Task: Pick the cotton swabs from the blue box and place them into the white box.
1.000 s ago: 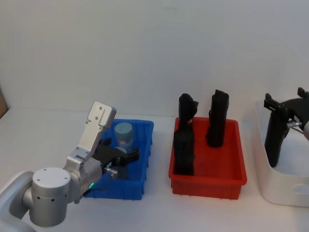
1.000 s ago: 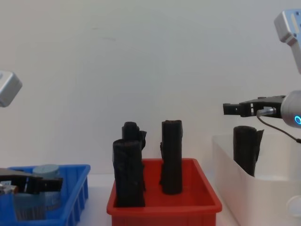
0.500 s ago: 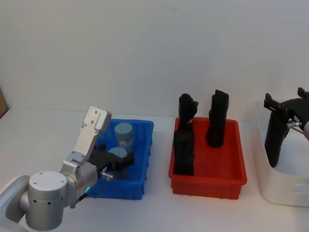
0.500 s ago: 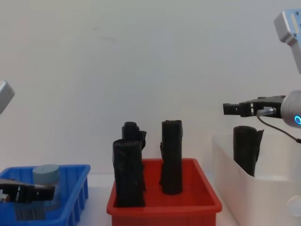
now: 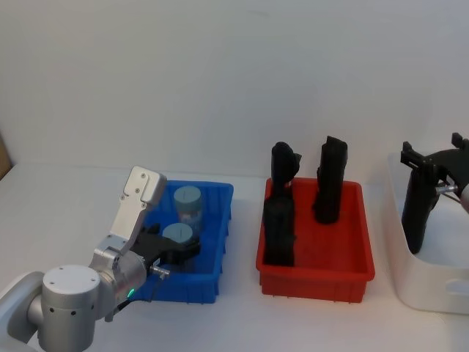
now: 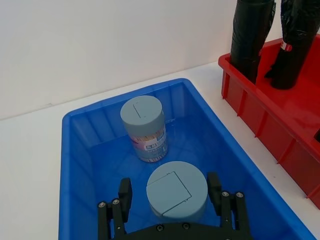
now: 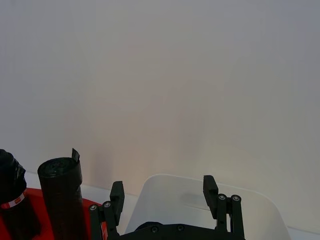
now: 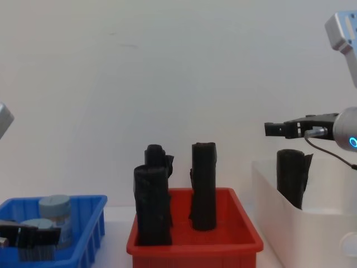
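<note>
Now at grasp step: left tool [image 6: 169, 184], fingers spread, straddles near cotton swab tub [image 5: 178, 236] inside blue box [image 5: 212, 186], not clamped yet; second tub [image 6: 143, 122] just behind. Next: clench, lift clear, carry to white box [image 5: 425, 282], where right tool [image 7: 163, 184] hovers released.

Bright blue box [image 5: 192, 287] showing ribbed walls, cotton swabs [image 5: 187, 202] inside it wearing grey-blue lids and printed label bands, red bin [image 5: 315, 284] beside the blue box carrying black rolls [image 5: 329, 176], white box [image 5: 429, 286] beyond showing plain white
</note>
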Available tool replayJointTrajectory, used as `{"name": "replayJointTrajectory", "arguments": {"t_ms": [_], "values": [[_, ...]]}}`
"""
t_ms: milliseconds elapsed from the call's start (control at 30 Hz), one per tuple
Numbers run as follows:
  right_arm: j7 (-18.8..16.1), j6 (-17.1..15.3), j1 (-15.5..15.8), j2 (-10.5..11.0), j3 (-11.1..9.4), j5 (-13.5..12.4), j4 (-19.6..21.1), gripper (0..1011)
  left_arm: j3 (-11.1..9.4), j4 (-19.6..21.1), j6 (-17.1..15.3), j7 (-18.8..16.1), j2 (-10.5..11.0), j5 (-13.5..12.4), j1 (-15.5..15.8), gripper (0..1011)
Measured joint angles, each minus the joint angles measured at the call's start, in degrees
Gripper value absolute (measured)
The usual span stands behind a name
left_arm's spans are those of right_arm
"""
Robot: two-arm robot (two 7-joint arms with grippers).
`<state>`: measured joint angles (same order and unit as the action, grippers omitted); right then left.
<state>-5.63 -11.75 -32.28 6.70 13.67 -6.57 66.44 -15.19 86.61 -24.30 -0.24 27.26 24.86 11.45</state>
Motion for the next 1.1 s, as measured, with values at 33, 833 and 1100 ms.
{"name": "replayJointTrajectory", "arguments": {"t_ms": [33, 833, 1100], "values": [[0.0, 0.0, 0.0, 0.0, 0.0, 0.0, 0.0, 1001, 0.0, -0.01, 0.0, -0.02, 0.0, 0.02, -0.01, 943], [0.0, 0.0, 0.0, 0.0, 0.0, 0.0, 0.0, 1001, 0.1, 0.25, 0.3, -0.43, -0.15, 0.05, -0.22, 668], [0.0, 0.0, 0.0, 0.0, 0.0, 0.0, 0.0, 1002, 0.22, 3.37, 1.44, -1.54, -0.29, -1.5, 0.03, 668]]}}
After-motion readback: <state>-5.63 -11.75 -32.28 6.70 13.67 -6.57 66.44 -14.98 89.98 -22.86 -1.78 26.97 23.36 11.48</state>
